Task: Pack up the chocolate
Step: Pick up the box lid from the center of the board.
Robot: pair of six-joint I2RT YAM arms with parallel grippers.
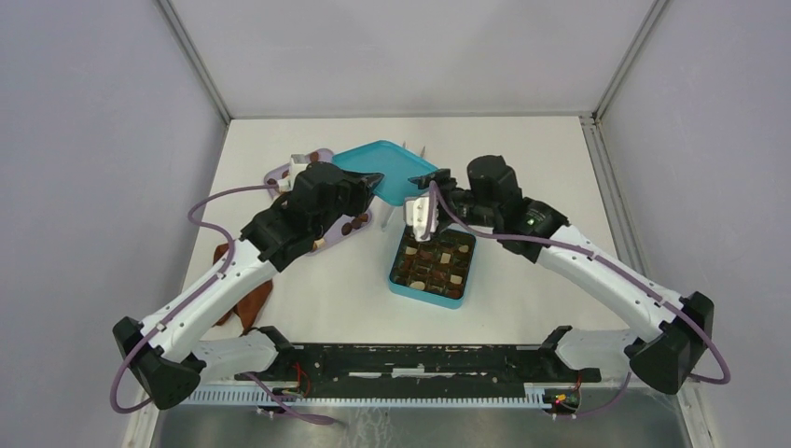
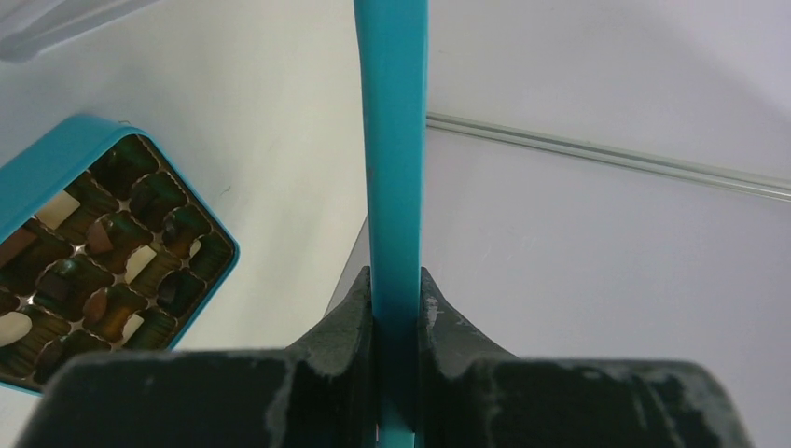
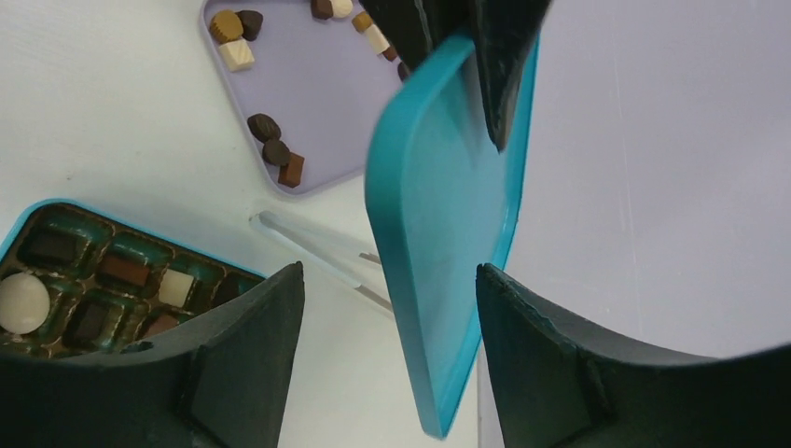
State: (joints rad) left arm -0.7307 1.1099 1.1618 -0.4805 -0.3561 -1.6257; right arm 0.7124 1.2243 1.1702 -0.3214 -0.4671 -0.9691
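Teal draws the eye at the middle of the table [image 1: 522, 159]. A square teal lid [image 1: 387, 168] hangs tilted in the air, and just nearer the arms sits the matching teal box [image 1: 424, 292] with its grid of cells.

The left gripper [image 2: 396, 303] has the lid's rim pinched tight between its closed fingers. The panel runs straight out of that pinch, which keeps it clear of the table and leaves its far edge free. The right gripper [image 3: 390, 273] stands wide open astride that free edge, with a gap on each side, holding nothing. To me it looks like a hand-over or a two-armed hold being set up, so the lid can be squared over the box.

The chocolate [image 1: 432, 261] is in two places. Many cells of the box hold a dark, tan or cream bite, though I cannot tell whether every cell is full. More loose pieces [image 3: 270, 149] lie on the lilac tray [image 3: 308, 84] under and beyond the left wrist, apart from the box. A clear plastic tool [image 3: 317, 250], perhaps tongs, lies between tray and box. A reddish-brown cloth [image 1: 250, 303] lies crumpled beneath the left arm.

I judge that closing the box is the step in hand. The risk is the lid twisting as the second grip bites.
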